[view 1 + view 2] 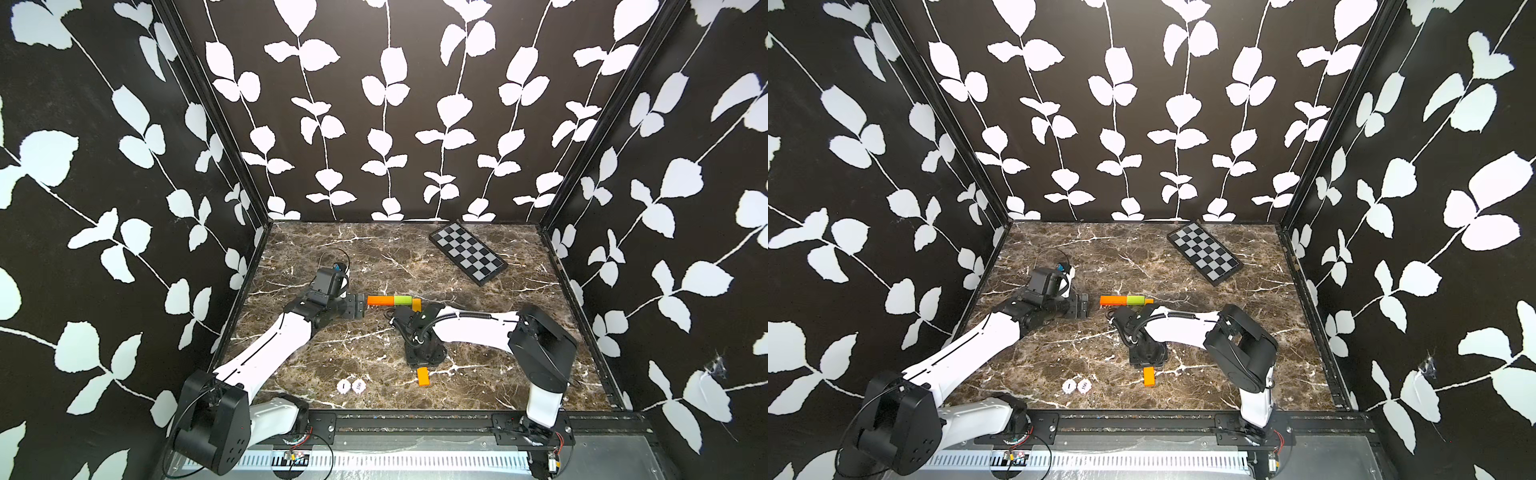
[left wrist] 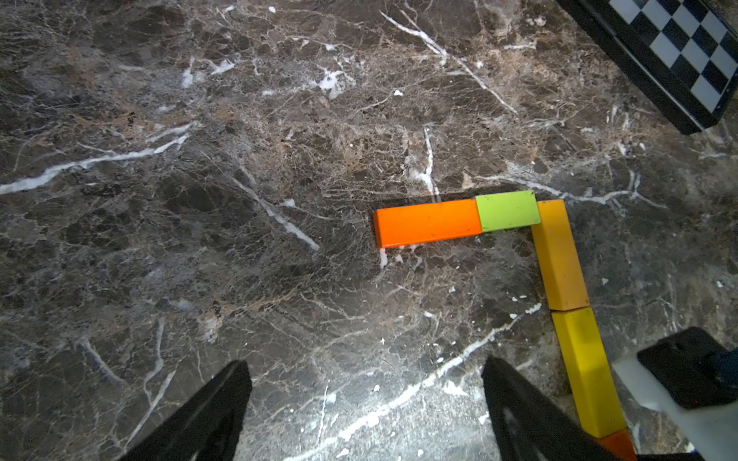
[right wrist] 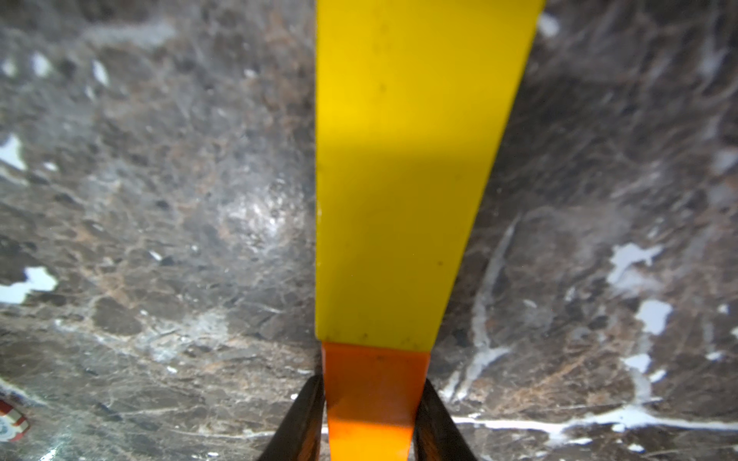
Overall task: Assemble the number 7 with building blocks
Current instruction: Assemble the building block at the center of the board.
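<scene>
We read this as a robotics lab test cell: a marble-patterned tabletop (image 1: 374, 257) is boxed in on 3 sides by walls (image 1: 374, 104) papered in black with white leaves and framed by black metal posts (image 1: 214, 116). 2 robot arms, the left arm (image 1: 266, 353) and the right arm (image 1: 469, 328), are mounted on a black rail (image 1: 415, 419) along the front edge, with bare wiring (image 1: 299, 455) and a slotted cable duct (image 1: 395, 461) just in front of it.

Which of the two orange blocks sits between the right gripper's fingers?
The orange block at the foot of the 7, touching the bright yellow block; the other orange block lies free, touching the green block.
</scene>
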`<state>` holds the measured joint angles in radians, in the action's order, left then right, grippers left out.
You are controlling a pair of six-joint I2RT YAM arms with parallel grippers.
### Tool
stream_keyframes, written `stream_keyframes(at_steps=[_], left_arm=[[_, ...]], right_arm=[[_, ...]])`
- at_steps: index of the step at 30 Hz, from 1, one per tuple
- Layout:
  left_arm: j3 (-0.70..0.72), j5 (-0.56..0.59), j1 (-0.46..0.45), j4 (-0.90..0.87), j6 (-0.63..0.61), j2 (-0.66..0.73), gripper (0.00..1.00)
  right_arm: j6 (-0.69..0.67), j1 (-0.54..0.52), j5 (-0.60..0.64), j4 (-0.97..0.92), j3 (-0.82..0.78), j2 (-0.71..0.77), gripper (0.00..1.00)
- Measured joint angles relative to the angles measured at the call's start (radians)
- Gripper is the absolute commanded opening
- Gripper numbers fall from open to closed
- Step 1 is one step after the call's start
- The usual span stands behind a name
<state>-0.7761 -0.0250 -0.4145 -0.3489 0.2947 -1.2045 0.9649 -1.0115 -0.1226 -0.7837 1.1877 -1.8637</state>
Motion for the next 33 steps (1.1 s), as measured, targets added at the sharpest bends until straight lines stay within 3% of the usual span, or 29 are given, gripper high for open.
stream_keyframes(at_steps=[12,33], left_arm=[[0.000,0.000,0.000,-0.001,-0.001,0.012,0.93],[0.014,-0.001,0.000,0.000,-0.011,0.032,0.94]], right_arm=[[0.006,0.000,0.007,-0.007,0.005,-0.005,0.32],[0.027,0.007,0.011,-0.040,0.055,-0.041,0.33]])
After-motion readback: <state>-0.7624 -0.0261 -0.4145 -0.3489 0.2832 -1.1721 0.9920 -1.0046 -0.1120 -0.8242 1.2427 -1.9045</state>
